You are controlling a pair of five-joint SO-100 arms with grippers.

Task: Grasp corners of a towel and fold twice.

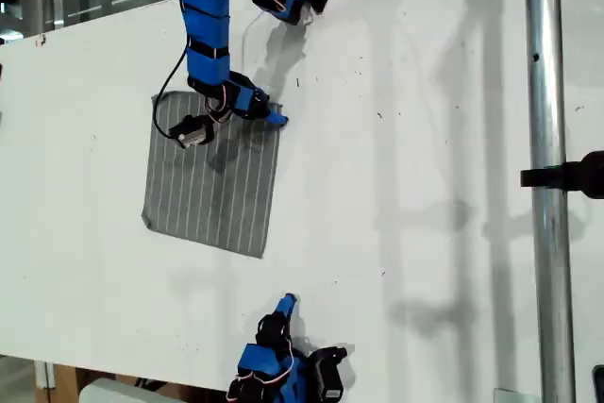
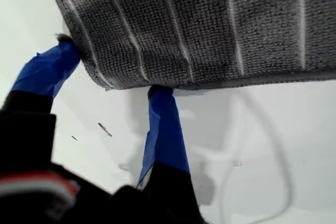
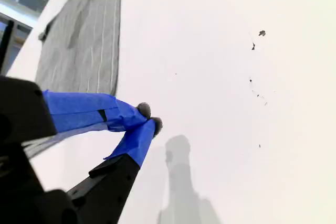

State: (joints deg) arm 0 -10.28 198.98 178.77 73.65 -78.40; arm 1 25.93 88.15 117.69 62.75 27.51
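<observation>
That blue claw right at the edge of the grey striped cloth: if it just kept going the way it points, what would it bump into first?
My first gripper would most likely meet the towel first. Its open fingertips already sit at the cloth's corner, one at either side. Whether they already touch the fabric is hard to judge.

In the exterior view, our first arm [image 1: 209, 35] covers the far edge of the towel [image 1: 212, 186], so we cannot see the corner at our first gripper [image 1: 274, 118]. The first wrist view cuts the towel at its edge, and only one corner [image 2: 107, 82] shows there. We cannot tell if the fingers [image 2: 163, 124] press the cloth. Our second arm [image 1: 283, 370] is cut off by the lower edge of the exterior view. The small dark specks [image 3: 257, 40] on the table [image 1: 425, 186] are too small to identify.
</observation>
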